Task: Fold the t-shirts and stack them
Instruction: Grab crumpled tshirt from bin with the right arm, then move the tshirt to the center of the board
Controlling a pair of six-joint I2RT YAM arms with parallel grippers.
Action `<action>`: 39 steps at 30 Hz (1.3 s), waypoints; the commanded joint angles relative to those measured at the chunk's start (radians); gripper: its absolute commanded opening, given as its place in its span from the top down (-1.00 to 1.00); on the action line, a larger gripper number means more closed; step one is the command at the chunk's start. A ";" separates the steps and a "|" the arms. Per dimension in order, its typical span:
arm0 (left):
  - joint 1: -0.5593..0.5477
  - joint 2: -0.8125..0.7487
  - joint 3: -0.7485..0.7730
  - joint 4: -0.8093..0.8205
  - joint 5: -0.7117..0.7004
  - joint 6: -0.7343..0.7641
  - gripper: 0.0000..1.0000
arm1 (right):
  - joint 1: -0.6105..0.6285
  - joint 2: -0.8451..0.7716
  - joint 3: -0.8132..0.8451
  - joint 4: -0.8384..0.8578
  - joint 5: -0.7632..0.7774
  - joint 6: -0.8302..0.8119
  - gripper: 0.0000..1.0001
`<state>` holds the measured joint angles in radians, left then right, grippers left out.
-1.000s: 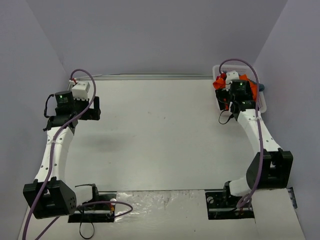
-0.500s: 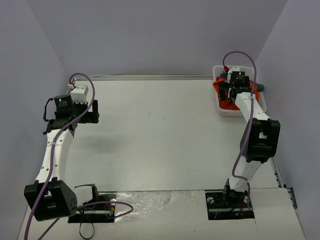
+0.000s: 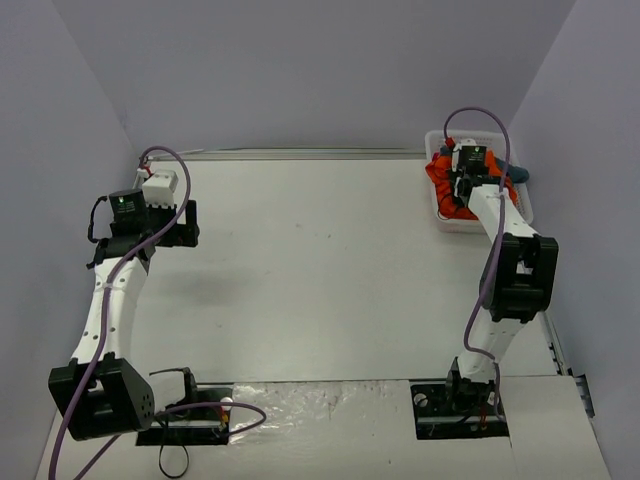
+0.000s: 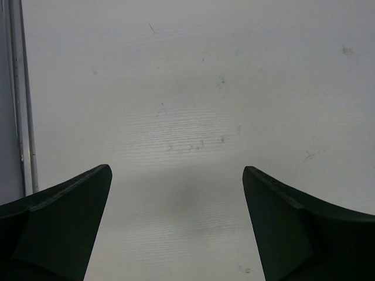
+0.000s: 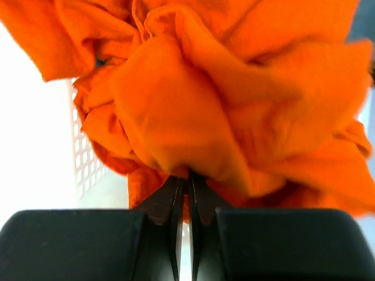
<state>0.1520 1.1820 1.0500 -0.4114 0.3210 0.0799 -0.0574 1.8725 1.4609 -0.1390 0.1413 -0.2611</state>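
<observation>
White bench [image 3: 300, 280] is carrying a basket [image 3: 455, 227] at its far right corner; the orange t-shirt [image 5: 193, 99] is bunching inside it, the right pincer [image 5: 186, 190] gripping a fold tight. Left pincer [image 4: 176, 168] is gaping empty, well apart.

— What carries everything there, pls?
— One pale, matte table [image 3: 320, 270], w/ some small dark scuffs on the top.
— And directly on it?
— A white lattice basket [image 3: 447, 226] at the far right corner. At the near edge, the left base plate [image 3: 185, 425] and the right base plate [image 3: 460, 412], both black. A shiny crinkled sheet [image 3: 320, 400] lies btw them.
</observation>
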 commanded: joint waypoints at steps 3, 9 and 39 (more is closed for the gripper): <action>0.006 -0.009 0.001 0.022 0.027 0.015 -0.89 | 0.040 -0.218 -0.010 -0.059 -0.012 0.016 1.00; 0.008 -0.021 0.004 0.017 0.044 0.009 -0.89 | 0.102 -0.358 0.048 -0.157 0.004 -0.004 1.00; 0.021 -0.024 0.007 0.013 0.059 0.011 -0.89 | 0.231 -0.421 0.583 -0.474 -0.819 -0.001 1.00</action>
<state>0.1612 1.1782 1.0496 -0.4110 0.3664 0.0792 0.1589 1.4796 2.0998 -0.6151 -0.4881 -0.2607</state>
